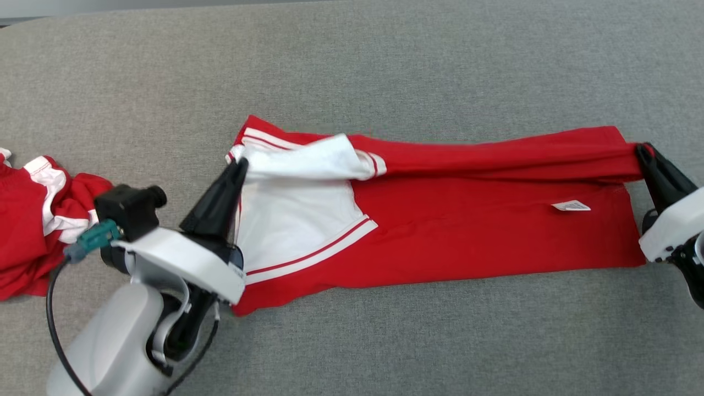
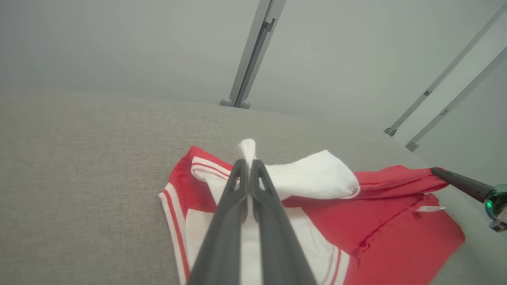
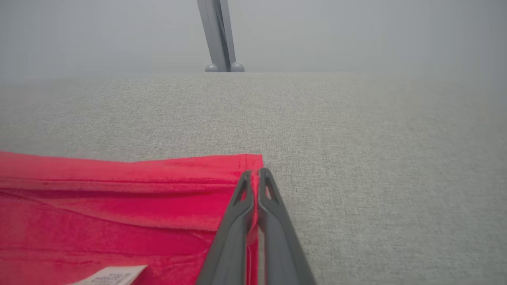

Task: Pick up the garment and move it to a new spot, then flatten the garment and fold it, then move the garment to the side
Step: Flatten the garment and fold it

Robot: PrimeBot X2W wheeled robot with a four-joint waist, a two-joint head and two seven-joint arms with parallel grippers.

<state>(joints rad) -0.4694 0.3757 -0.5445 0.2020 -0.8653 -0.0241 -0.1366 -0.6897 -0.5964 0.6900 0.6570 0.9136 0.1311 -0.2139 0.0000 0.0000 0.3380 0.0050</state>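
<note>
Grey fabric tabletop [image 1: 385,66] lay under the red-and-white garment [image 1: 467,231], spread across its middle; my left gripper [image 1: 240,164] pinched shut on its white edge, my right gripper [image 1: 642,151] on its red hem. Another red heap [image 1: 25,236], possibly a second garment, ran off frame at my left

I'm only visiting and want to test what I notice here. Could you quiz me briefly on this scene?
1. True or false: the left fingers pinch the white part of the spread garment.
2. The right fingers hold: A) its red corner, B) its white part, C) nothing?
3. How many garments lie on the grey table?
Key: 1 true; 2 A; 3 two, counting the crumpled garment at left.
</note>
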